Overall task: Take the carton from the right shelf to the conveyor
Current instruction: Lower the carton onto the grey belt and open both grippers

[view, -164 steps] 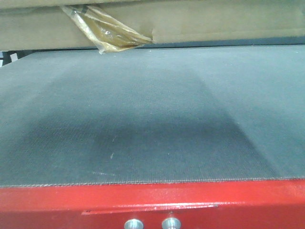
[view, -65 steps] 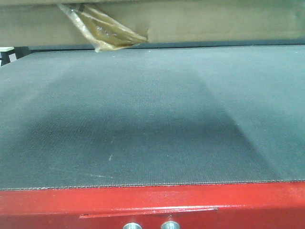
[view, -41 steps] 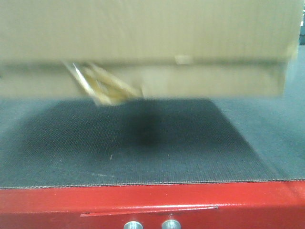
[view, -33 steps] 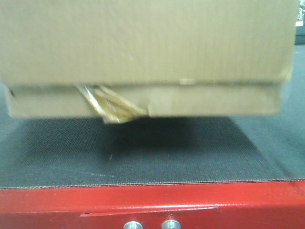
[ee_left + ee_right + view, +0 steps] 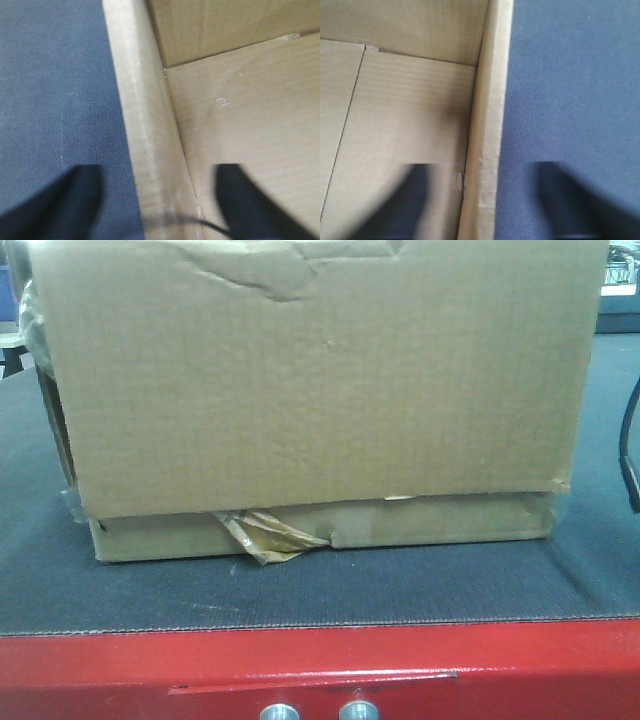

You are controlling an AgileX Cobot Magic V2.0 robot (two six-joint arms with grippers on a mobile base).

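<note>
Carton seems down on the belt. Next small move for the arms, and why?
Probably raise both grippers straight up. The large brown corrugated cardboard carton rests flat on the dark grey fabric conveyor belt, and the left gripper and right gripper each straddle a carton wall, jaws open and off it.

The carton (image 5: 310,390) blocks most of the conveyor (image 5: 300,590), leaving a narrow free strip of belt before the red frame (image 5: 300,660). A side wall stands between the spread fingers of the left pincer (image 5: 157,175) and of the right pincer (image 5: 485,172), with clear belt outside and open box floor inside.
</note>
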